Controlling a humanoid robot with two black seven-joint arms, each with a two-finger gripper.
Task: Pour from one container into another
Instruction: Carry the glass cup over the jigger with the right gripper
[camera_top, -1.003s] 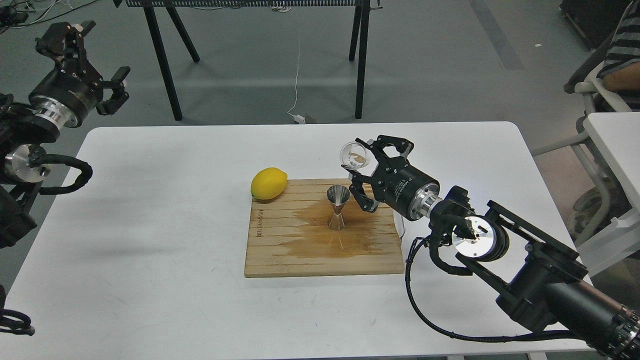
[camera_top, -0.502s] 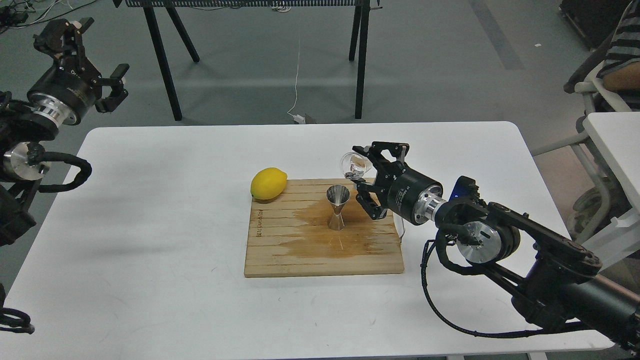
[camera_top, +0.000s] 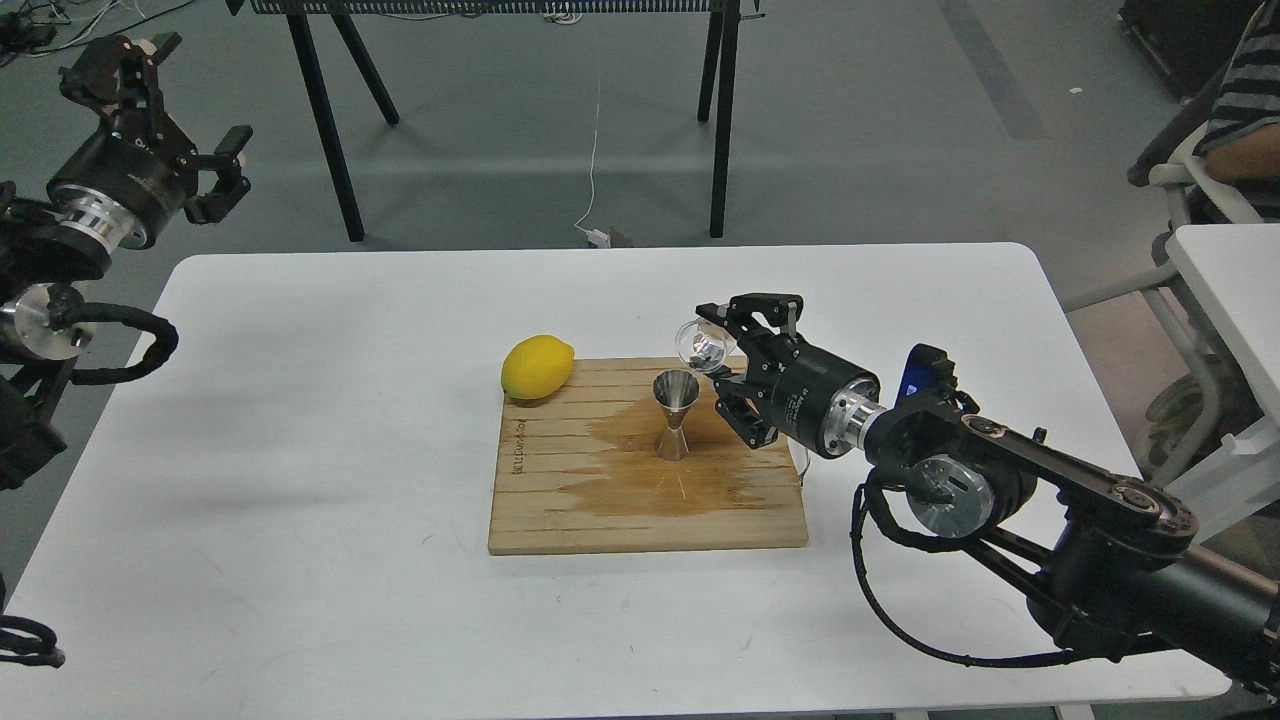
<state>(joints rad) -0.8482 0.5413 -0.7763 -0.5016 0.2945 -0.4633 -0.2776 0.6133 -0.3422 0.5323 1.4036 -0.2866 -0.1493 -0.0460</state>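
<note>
A small clear glass cup (camera_top: 697, 344) is tipped on its side in the air, its mouth facing left toward the steel jigger (camera_top: 676, 415). My right gripper (camera_top: 722, 358) is shut on the cup, just right of and slightly above the jigger's rim. The hourglass-shaped jigger stands upright in the middle of a wooden board (camera_top: 560, 500), on a wet brown stain. Off the table's far left corner, my left gripper (camera_top: 150, 100) is raised with its fingers spread open and holds nothing.
A yellow lemon (camera_top: 538, 367) rests at the board's back left corner. The white table (camera_top: 300, 450) carries the board. Black trestle legs (camera_top: 330, 140) stand behind the table; a seated person (camera_top: 1240, 110) and another white table are at the right.
My right gripper has moved down and left with the cup, bringing it closer to the jigger's rim and rotating it. My left gripper stayed almost still.
</note>
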